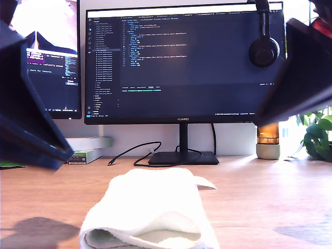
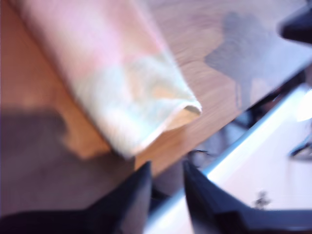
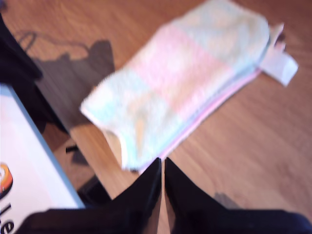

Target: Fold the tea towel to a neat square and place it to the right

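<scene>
Looking along my first gripper (image 2: 165, 178) and seeing its two black fingers (image 2: 131, 195) a little way apart, with a thin gap and nothing in it. Holding no cloth there. Finding the tea towel (image 2: 117, 83) just ahead of that claw, not touching it, lying flat on the brown wooden desk (image 2: 204, 29). Seeing it folded over into a thick soft wad, with pink and pale green patches on top and one open end turned toward the claw, close to the desk's edge.

Looking along my second gripper (image 3: 162, 170) and seeing its fingers (image 3: 141, 190) pressed tight together, pinching nothing. Finding the same towel just ahead of this claw too, very near the tips but apart from them. Seeing a small white label (image 3: 280, 66) poking out at the far end of the towel, away from the claw.

Looking from the exterior view and seeing the towel in the middle, low down, with its open end facing the camera. Seeing a big dark arm (image 1: 26, 104), all blurry, hanging above the desk at the exterior view's left, and the other arm (image 1: 303, 67) at the exterior view's right, both up off the towel; no telling first from second. Seeing a monitor (image 1: 181, 62) on its stand (image 1: 182, 155) behind the towel, with headphones (image 1: 264, 49) hung on its top corner at the exterior view's right
</scene>
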`<state>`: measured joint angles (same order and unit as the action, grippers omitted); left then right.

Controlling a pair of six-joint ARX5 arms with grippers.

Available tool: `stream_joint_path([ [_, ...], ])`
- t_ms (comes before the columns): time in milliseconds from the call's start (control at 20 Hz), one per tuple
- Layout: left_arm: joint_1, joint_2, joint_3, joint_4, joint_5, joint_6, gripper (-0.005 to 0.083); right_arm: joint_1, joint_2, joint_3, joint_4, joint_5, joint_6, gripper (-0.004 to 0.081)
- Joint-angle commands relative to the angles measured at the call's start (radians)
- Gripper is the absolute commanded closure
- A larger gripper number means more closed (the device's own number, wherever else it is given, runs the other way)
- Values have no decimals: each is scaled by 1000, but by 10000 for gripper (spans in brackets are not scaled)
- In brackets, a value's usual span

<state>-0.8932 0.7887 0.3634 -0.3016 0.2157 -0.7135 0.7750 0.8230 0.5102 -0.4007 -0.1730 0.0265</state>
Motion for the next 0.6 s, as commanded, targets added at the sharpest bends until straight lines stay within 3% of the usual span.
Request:
stream_joint_path([
  [0, 37, 32, -9, -12, 34, -83, 333, 8, 3, -19, 24, -1, 4, 780],
  [300, 132, 165, -9, 56, 118, -156, 324, 8, 3, -19, 57, -1, 3, 780],
  [550, 138, 310, -9, 145, 145, -182, 324, 8, 3, -19, 57, -1, 3, 780],
])
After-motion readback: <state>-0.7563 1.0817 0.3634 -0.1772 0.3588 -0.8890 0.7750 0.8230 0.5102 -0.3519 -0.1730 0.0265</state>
